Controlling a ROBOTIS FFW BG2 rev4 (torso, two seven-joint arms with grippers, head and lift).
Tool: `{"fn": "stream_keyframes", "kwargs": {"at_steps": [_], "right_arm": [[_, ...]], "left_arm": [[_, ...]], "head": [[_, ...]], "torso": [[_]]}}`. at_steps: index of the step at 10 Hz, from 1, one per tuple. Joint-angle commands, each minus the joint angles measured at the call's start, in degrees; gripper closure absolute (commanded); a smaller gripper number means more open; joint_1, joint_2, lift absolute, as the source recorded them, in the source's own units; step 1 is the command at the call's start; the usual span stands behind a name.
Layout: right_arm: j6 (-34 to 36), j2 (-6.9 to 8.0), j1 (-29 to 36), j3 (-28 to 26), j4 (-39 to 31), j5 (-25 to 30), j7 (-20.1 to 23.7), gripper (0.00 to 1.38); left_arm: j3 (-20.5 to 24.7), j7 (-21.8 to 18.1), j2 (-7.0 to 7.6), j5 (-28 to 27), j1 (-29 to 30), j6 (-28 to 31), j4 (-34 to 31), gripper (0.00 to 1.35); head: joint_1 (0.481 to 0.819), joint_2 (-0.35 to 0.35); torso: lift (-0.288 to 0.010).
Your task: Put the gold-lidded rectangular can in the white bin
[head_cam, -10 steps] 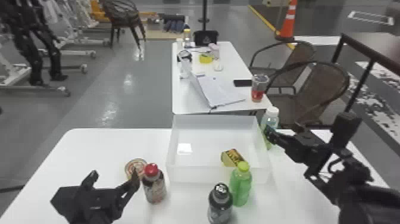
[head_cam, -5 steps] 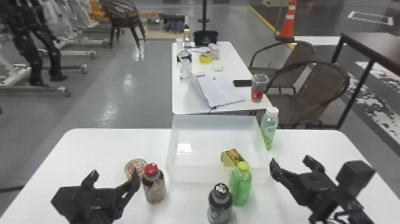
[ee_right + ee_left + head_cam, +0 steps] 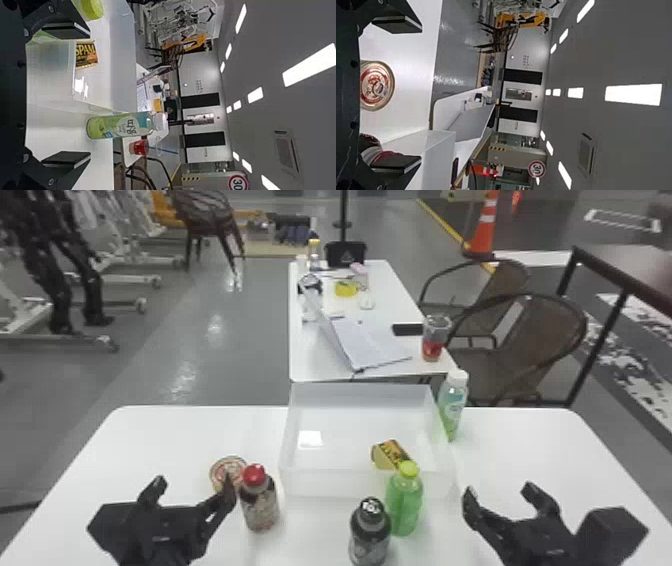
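The left gripper (image 3: pixel 194 486) has fingers spread wide, one perhaps touching the red-capped bottle (image 3: pixel 261 510); the right gripper (image 3: pixel 500 493) gapes too.

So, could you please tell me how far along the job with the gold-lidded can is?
Placing looks done: the rectangular can lies inside the white bin. Nothing is in hand: the left gripper and the right gripper are both open and empty. Nothing seems left, except perhaps drawing the arms back.
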Motion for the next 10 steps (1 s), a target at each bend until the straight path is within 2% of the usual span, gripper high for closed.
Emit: {"fn": "stream_keyframes", "kwargs": {"at_steps": [1,3,4,10], "right_arm": [[-0.1,0.16,1.0,0.1,-0.5,-0.3,0.1,0.21],[-0.1,0.69,3.1,0.8,-2.0,-0.3,-0.3,0.22],[-0.3,1.57,3.0,0.9,-1.6,0.1,-0.5,0.22],[-1.0,1.48,2.8,0.7,-2.0,0.8,-1.5,0.22]], "left_arm": [[-0.2,0.0,-0.15,-0.1,-0.1,0.0,0.0,0.14],[-0.4,0.1,0.00,-0.2,-0.2,0.0,0.2,0.14],[-0.4,0.1,0.00,-0.2,-0.2,0.0,0.2,0.14],[-0.6,0.3,0.44,-0.1,-0.2,-0.1,0.2,0.14]], "head": [[0.549,0.000],[0.549,0.000],[0.549,0.000],[0.549,0.000]], "torso": [[-0.100],[-0.100],[-0.100],[-0.100]]}}
